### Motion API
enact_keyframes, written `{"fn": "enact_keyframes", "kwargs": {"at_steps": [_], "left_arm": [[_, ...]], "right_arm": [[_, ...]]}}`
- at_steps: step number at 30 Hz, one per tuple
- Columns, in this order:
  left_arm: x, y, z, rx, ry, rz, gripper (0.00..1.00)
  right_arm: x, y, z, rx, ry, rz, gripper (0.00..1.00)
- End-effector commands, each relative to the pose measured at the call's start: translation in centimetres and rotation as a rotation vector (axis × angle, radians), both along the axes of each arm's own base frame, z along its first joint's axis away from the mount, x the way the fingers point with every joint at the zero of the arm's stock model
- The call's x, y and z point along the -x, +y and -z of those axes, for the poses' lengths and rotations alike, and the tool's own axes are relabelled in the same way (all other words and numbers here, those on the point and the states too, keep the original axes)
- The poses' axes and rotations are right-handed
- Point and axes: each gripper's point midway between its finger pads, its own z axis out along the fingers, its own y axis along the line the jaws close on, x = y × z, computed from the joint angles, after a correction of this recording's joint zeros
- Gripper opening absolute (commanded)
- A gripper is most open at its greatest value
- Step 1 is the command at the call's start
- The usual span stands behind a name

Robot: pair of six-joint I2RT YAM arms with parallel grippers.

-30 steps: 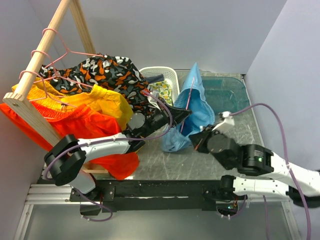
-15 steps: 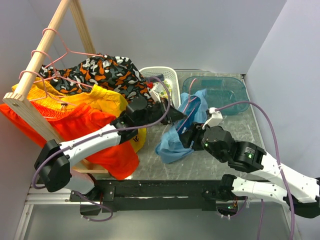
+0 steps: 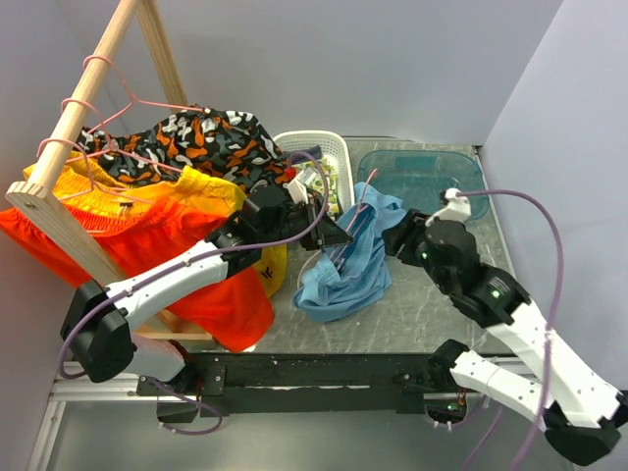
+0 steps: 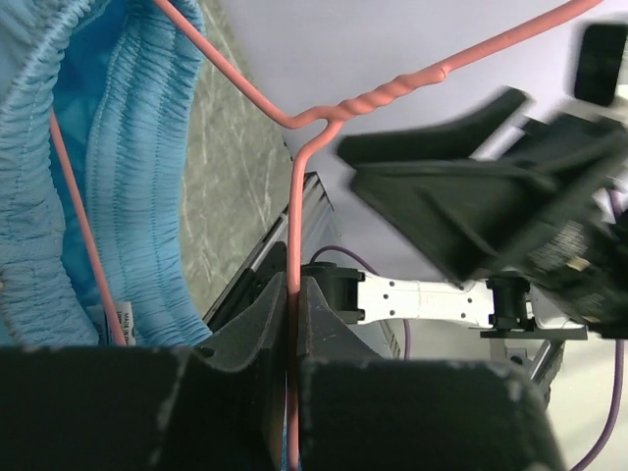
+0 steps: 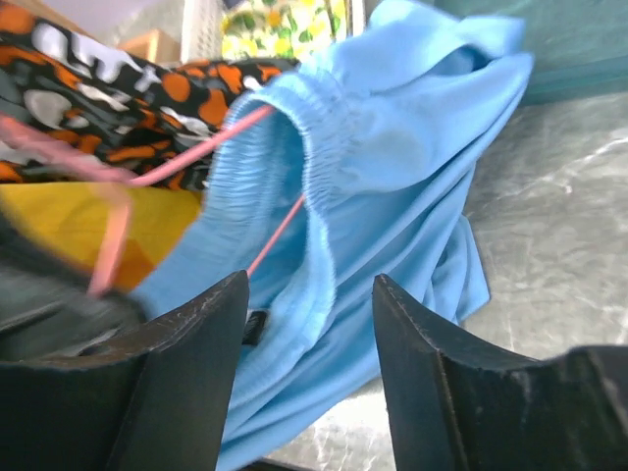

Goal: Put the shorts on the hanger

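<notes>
Your left gripper [image 4: 292, 294] has its fingers pinched tight on one arm of the thin pink wire hanger [image 4: 293, 186]. The wire runs into the waistband of the light sky-blue fabric shorts [image 3: 345, 273], which hang from the hanger above the grey metal tabletop [image 3: 432, 309] and seem only partly threaded. Your right gripper [image 5: 309, 289] gapes wide beside the shorts, holding nothing.

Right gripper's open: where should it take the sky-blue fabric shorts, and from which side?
On the sky-blue shorts, I'd grip the gathered elastic waistband from the robot's right, away from the left gripper clamping the pink wire hanger. That ribbed edge stands up as a thick fold facing the open right gripper.
</notes>
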Motion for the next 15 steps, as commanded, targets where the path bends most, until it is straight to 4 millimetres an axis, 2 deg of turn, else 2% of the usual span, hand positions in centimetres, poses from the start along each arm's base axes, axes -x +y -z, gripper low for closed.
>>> {"fn": "enact_keyframes", "kwargs": {"at_steps": [1,2,3,6,9,10,11,12,13,15], "left_arm": [[1.4,0.5,-6.4,0.118,-0.124,0.048,0.01],[1.5,0.5,-6.5,0.119,-0.125,0.051,0.01],[1.5,0.5,-6.7,0.122,-0.13,0.051,0.01],[1.7,0.6,-7.0,0.126,-0.135,0.057,0.01],[2.0,0.6,-7.4,0.135,-0.136,0.066,0.01],[2.2,0.6,-7.5,0.138,-0.14,0.069,0.01],[2.3,0.5,-7.7,0.14,-0.142,0.07,0.01],[2.6,0.4,-7.8,0.142,-0.142,0.078,0.01],[2.9,0.4,-7.9,0.142,-0.146,0.081,0.01],[3.4,0.2,-8.2,0.141,-0.15,0.085,0.01]], "right_arm": [[-2.2,2.7,1.5,-0.026,-0.002,-0.117,0.6],[-2.7,3.1,1.4,-0.041,-0.017,-0.127,0.6],[-3.1,3.4,2.2,-0.035,0.004,-0.128,0.6],[-4.1,4.0,3.0,-0.036,0.021,-0.125,0.59],[-5.0,3.8,3.4,-0.047,0.037,-0.093,0.51],[-5.3,3.6,3.3,-0.048,0.035,-0.079,0.41],[-5.6,3.0,3.0,-0.04,0.036,-0.052,0.35],[-6.2,1.8,2.7,-0.036,0.034,-0.009,0.29],[-6.5,1.2,2.2,-0.031,0.031,0.012,0.19],[-6.9,-0.3,0.3,-0.032,0.009,0.05,0.11]]}}
